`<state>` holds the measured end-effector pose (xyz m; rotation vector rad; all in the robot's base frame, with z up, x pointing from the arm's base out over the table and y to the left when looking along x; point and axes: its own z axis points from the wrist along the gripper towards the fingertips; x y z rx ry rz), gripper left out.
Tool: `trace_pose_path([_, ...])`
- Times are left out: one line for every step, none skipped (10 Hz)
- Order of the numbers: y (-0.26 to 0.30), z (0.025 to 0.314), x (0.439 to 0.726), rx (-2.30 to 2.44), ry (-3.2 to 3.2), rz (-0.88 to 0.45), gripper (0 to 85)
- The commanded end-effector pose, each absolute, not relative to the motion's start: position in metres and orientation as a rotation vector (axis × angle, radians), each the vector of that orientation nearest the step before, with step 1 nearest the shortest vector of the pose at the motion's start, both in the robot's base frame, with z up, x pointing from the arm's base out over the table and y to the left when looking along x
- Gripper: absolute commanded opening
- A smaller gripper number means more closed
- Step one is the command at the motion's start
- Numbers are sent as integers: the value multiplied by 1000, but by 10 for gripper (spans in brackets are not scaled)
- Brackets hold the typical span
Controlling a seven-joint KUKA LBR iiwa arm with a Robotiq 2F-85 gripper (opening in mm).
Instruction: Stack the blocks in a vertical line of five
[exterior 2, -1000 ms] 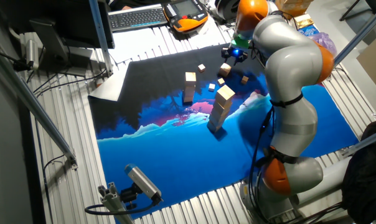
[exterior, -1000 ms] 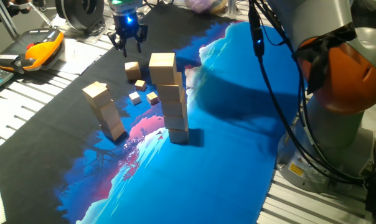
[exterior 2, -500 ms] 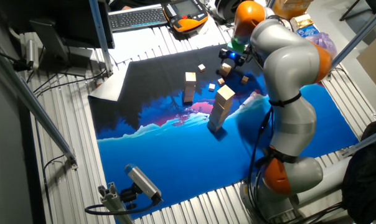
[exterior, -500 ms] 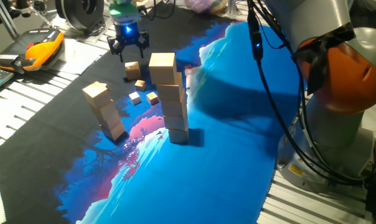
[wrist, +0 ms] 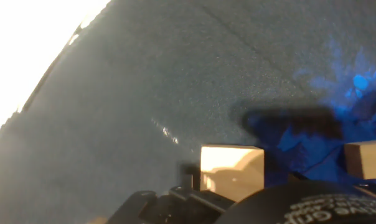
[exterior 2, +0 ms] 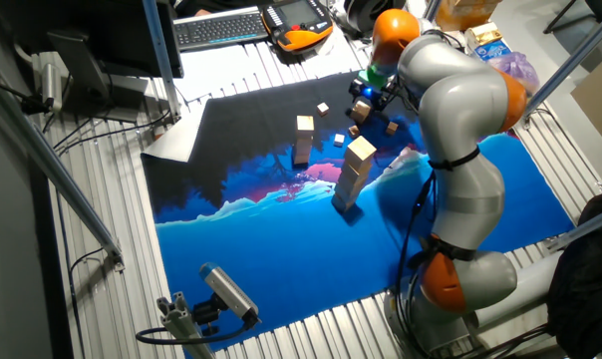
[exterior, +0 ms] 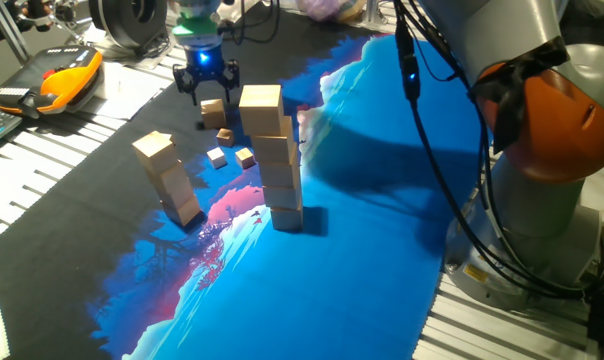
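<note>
1. No legible text, brand, number or sign in either fixed view.
2. Hand view: embossed lettering on the black gripper housing (wrist: 328, 208) behind the fingers, only partly readable, "…tive Grip…".
3. Wooden blocks (exterior: 261, 101) unmarked.
4. Orange teach pendant (exterior: 64, 82): any markings too small to make out.

Two stacks stand on the tabletop (exterior: 382, 230): one tall stack (exterior: 279, 165) and one shorter stack (exterior: 167, 180). Four loose blocks (exterior: 225, 135) lie flat, counted from one fixed view. A possible fifth sits behind the tall stack, unclear.
</note>
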<state>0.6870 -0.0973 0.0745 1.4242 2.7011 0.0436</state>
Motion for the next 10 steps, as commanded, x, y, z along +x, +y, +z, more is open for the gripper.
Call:
trace_pose_path([-97, 73, 687, 1426, 2701, 47, 680])
trace_pose_path([-96, 70, 688, 1421, 2702, 47, 680])
trace_pose_path([-94, 67, 689, 1418, 2701, 52, 680])
trace_pose_path([-93, 63, 689, 1413, 2698, 45, 680])
trace_pose_path([-94, 61, 689, 1408, 2698, 44, 680])
trace_pose_path([-94, 60, 689, 1405, 2698, 45, 680])
trace_pose_path([-94, 60, 689, 1401, 2700, 45, 680])
trace_pose_path([-95, 58, 688, 1383, 2706, 46, 680])
trace_pose_path([-96, 56, 687, 1374, 2712, 55, 680])
trace_pose_path([-97, 55, 687, 1353, 2723, 56, 510])
